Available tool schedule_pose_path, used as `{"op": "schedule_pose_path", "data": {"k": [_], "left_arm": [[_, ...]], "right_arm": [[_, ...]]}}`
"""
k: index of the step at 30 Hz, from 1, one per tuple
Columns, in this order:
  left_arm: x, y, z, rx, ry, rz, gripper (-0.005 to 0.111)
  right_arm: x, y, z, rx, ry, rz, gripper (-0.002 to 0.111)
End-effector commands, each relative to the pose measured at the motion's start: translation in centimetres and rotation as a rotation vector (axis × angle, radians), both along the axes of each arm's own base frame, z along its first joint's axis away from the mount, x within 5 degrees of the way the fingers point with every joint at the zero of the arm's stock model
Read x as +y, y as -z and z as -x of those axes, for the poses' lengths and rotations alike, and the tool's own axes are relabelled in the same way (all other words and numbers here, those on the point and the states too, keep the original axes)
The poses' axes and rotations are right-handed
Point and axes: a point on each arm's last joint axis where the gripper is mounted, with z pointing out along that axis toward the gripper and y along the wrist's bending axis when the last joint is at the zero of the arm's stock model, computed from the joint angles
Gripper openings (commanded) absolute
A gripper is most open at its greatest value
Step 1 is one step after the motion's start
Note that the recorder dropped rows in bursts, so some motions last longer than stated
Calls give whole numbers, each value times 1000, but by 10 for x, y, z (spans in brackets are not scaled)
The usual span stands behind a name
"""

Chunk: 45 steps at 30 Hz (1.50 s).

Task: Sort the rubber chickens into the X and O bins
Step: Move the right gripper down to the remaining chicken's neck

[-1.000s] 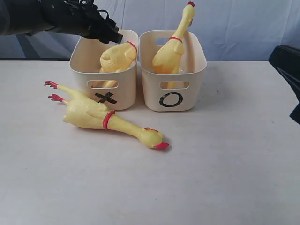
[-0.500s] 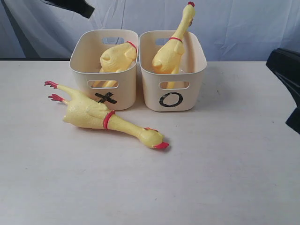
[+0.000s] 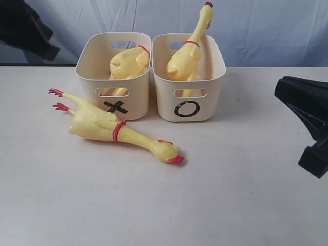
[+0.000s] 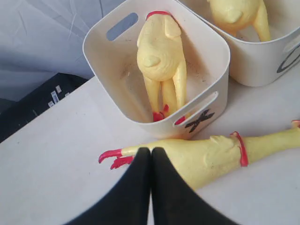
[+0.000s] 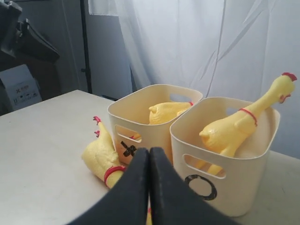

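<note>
The pale table [image 3: 246,205] carried everything. The two cream tubs stood side by side, touching or nearly so, toward its far edge and a little left of centre. The X bin [image 3: 89,82] was on the left and the O bin [image 3: 164,97] on the right. One whole rubber chicken [image 3: 102,125] lay loose on the table just in front of the X bin, its red feet toward the left edge and its head toward the near edge. A second whole chicken [image 3: 185,59] leaned in the O bin with its neck rising above the rim, and a headless chicken body [image 3: 128,62] sat in the X bin. The left gripper [image 4: 151,151] hung above the loose chicken's foot end, its jaws pressed together on nothing. The right gripper [image 5: 149,151] hovered by the right edge facing the bins, also closed and empty. Two pieces looked sorted, so the step in hand was probably fetching the last one. Being whole like the one in the O bin, it likely belonged there. The next move would call for one gripper to spread its jaws, descend on the soft body or neck, close, lift, and clear the bin's rim before letting go.
</note>
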Motion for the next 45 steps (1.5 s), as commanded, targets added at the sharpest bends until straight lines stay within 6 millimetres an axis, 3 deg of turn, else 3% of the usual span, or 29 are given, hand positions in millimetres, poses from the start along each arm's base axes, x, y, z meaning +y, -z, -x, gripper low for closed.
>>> {"op": "schedule_pose_path", "data": {"k": [1, 11, 20, 24, 30, 39, 41, 45], "left_arm": [[11, 6, 36, -26, -50, 105, 0], [31, 46, 114, 8, -62, 201, 0], [42, 78, 163, 4, -68, 308, 0], [45, 84, 176, -13, -63, 337, 0], [50, 77, 190, -91, -47, 364, 0], [52, 74, 197, -129, -37, 372, 0], [53, 73, 199, -136, -36, 374, 0], [53, 74, 199, -134, -35, 374, 0]], "right_arm": [[6, 9, -7, 60, -49, 4, -1], [22, 15, -41, 162, -165, 112, -1], [42, 12, -79, 239, -230, 210, -1], [60, 21, -93, 257, -241, 290, -1], [95, 38, -111, 272, -257, 412, -1], [152, 73, -134, 300, -339, 539, 0], [162, 84, -138, 306, -332, 571, 9], [175, 101, -146, 304, -302, 639, 43]]}}
